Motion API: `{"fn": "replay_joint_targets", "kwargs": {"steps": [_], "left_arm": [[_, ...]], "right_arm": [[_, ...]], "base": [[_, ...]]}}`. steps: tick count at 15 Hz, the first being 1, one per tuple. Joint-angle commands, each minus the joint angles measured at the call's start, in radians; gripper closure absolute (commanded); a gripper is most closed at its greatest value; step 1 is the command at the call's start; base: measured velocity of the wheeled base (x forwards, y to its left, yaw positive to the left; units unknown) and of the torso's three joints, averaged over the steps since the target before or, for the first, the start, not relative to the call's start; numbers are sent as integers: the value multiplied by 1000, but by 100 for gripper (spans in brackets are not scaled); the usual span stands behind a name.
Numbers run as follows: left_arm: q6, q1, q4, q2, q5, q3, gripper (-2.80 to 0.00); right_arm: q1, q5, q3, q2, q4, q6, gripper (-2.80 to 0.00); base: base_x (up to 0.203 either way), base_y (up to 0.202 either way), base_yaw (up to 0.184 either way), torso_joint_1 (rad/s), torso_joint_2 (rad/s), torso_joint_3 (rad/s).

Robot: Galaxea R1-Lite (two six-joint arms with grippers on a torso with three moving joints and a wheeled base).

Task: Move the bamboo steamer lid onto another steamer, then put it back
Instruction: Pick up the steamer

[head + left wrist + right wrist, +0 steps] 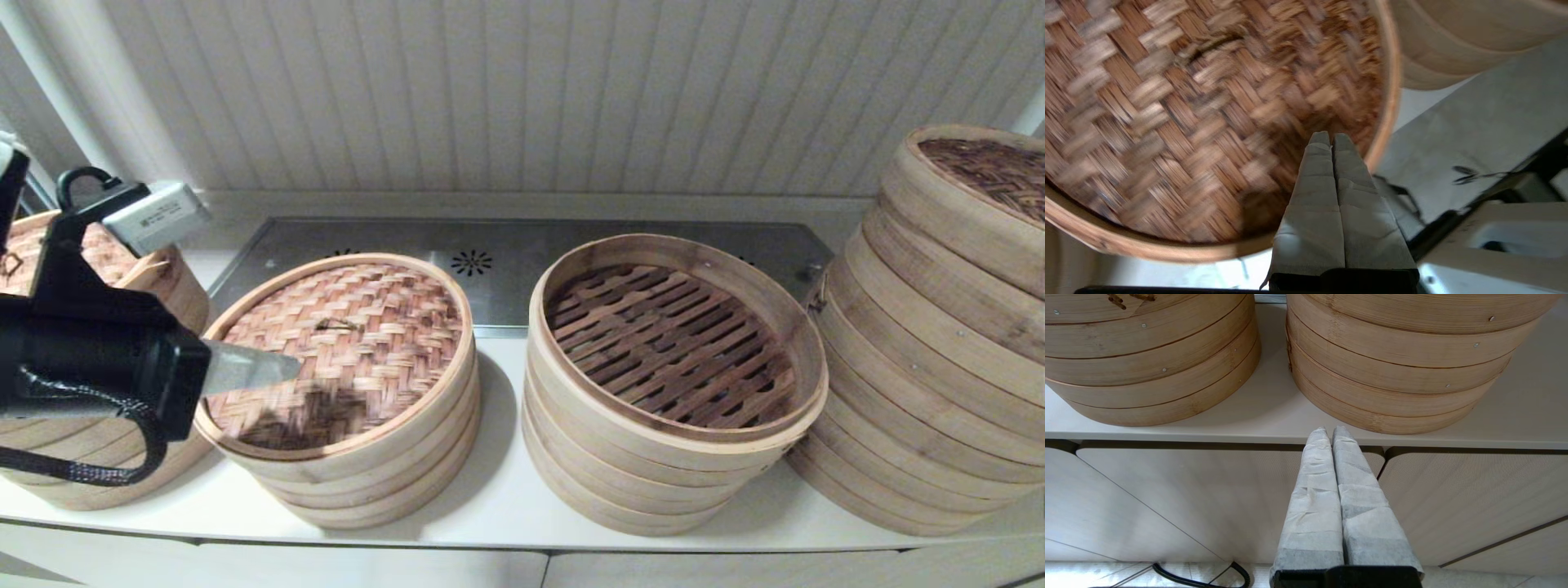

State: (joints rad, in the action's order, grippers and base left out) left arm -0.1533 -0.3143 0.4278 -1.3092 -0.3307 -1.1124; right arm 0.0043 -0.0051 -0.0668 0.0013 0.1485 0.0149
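A woven bamboo steamer lid point(347, 347) with a small loop handle point(336, 325) covers the centre-left steamer stack point(384, 474). My left gripper point(295, 367) hovers shut over the lid's left part, holding nothing; in the left wrist view its tips point(1331, 139) hang above the weave point(1180, 118) near the rim. To the right stands an uncovered steamer stack point(661, 457) with a slatted floor point(669, 343). My right gripper point(1329, 430) is shut and empty, parked low in front of the counter edge point(1208, 437), out of the head view.
A tall leaning steamer stack point(939, 343) with its own woven lid stands at the far right. Another lidded stack point(106, 457) sits at the far left behind my left arm. A metal panel point(506, 253) lies behind. Cabinet doors point(1167, 506) are below the counter.
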Motion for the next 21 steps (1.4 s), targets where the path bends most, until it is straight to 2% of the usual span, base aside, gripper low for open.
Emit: {"fn": "replay_joint_targets", "kwargs": {"steps": [1,2,5,7,10,14,21], "left_arm": [[-46,22,-4,-58,4,-9,-280],[-101,30,-14,-72,9,-14,-280],[-147,51,-31,-107,61,-70,-280],[-225,69,-33,-143,67,-92,-280],[-285,70,-69,-189,70,-102,-280],[-325,66,-94,-221,71,-113,-280],[-322,66,-124,-254,70,-121,-280]], "right_arm": [[0,1,0,2,3,0,0],[0,1,-1,2,0,0,0],[0,1,1,2,0,0,0],[0,1,1,2,0,0,0],[0,1,1,2,0,0,0],[0,1,0,3,0,0,0],[-1,0,1,2,1,0,0]], "base": [[0,0,0,0,0,0],[0,0,0,0,0,0],[0,0,0,0,0,0],[0,0,0,0,0,0],[0,0,0,0,0,0],[0,0,0,0,0,0],[0,0,0,0,0,0]]}}
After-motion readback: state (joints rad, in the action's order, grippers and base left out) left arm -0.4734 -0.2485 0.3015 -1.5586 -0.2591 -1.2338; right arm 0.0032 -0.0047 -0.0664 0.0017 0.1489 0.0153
